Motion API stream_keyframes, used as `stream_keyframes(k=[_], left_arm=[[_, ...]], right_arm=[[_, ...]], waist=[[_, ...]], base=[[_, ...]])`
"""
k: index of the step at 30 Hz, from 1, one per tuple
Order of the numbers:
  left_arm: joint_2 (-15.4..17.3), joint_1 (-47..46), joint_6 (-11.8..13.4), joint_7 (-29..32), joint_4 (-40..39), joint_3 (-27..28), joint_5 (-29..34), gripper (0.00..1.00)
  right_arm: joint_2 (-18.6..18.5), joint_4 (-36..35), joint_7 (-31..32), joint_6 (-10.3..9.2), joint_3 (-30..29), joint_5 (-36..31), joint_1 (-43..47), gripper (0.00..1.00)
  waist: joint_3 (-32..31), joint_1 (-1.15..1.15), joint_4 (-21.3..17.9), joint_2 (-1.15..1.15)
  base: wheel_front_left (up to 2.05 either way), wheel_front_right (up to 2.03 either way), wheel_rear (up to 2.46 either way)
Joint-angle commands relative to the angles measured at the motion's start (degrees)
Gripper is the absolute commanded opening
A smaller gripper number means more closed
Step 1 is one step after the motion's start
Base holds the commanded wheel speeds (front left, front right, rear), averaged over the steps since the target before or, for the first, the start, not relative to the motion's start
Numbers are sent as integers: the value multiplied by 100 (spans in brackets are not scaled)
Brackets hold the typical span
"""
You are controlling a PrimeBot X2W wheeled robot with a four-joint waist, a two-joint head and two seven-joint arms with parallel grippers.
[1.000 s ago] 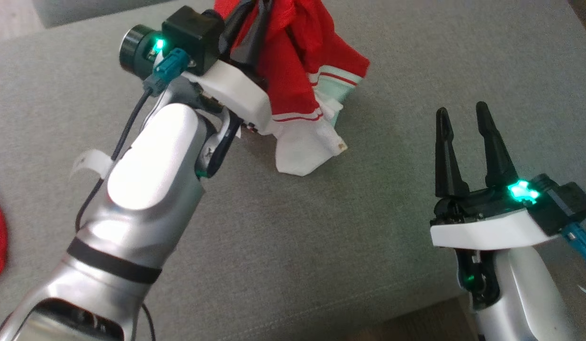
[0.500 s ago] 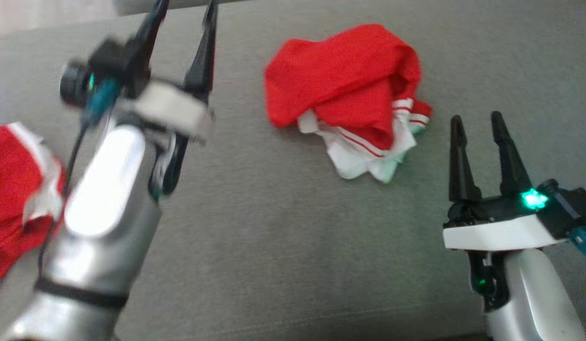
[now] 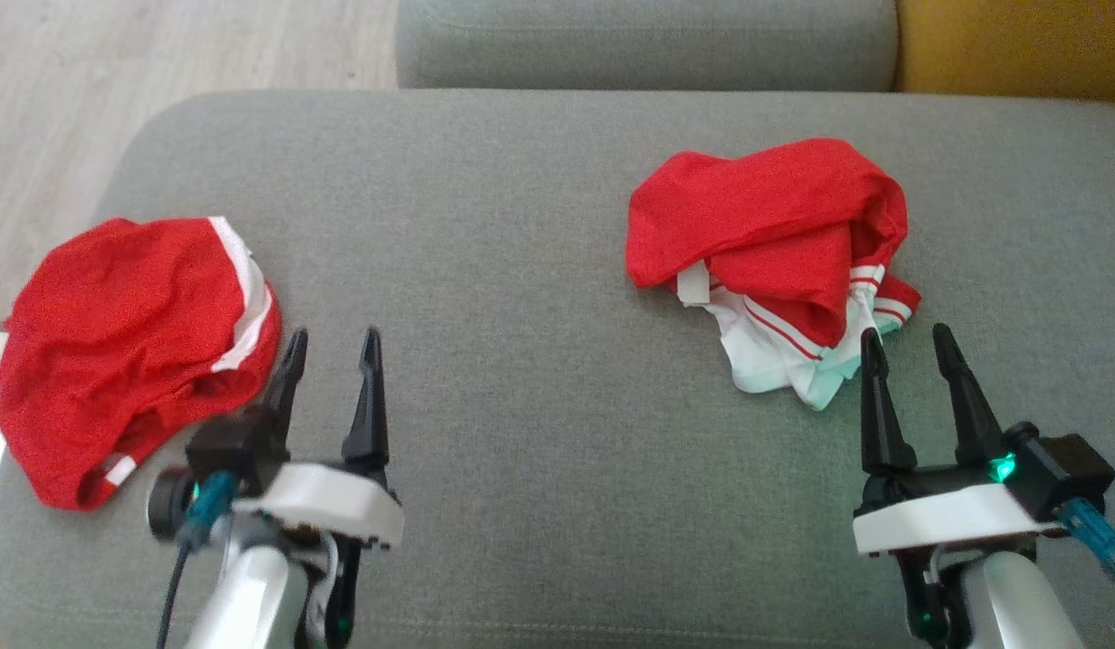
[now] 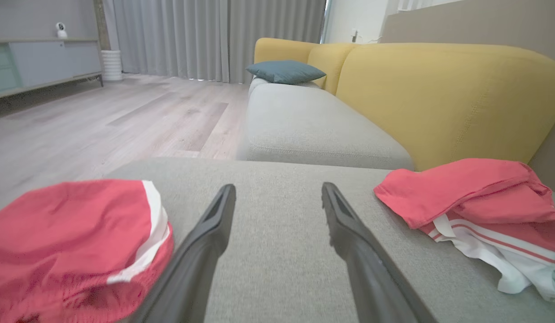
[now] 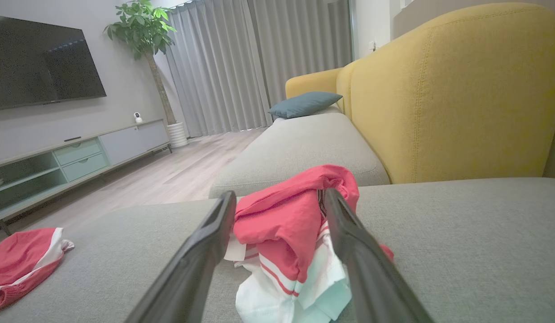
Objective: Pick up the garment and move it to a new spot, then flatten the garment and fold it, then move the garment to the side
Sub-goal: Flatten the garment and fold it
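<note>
Both sets of jaws stand spread wide, with nothing in either.

Left jaws: bare grey sofa seat point(image 3: 521, 270) lies between and ahead of the fingers point(image 4: 205, 251). A second red piece point(image 3: 124, 333) with white trim lies just off their left side.

Right jaws: the garment point(image 3: 773, 225), red with a white striped hem, sits crumpled in a heap just ahead of the tips, white hem nearest. From the right wrist it shows between the two fingers. I cannot tell whether the tips touch cloth. The heap lies well right of the left jaws.
</note>
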Motion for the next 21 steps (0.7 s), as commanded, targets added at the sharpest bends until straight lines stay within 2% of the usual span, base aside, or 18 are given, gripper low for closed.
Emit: stream_keyframes(k=[1,5,11,21], left_arm=[[-64,-79,53,-30,-287,355,-17,100],[-264,178,17,-30,-480,598,70,100],[-370,221,-170,-30,-509,685,244,100],[-513,13,-424,-30,-396,701,422,100]], right_arm=[[-28,-134,-36,23,108,-46,-91,100],[-28,-79,-36,23,53,-45,-71,100],[-28,76,-36,23,67,128,-175,100],[-28,1018,-36,23,-40,203,-896,100]], waist=[[-97,0,72,0],[-114,0,77,0],[-12,0,135,0],[434,0,471,0]], base=[[0,0,0],[0,0,0],[0,0,0],[0,0,0]])
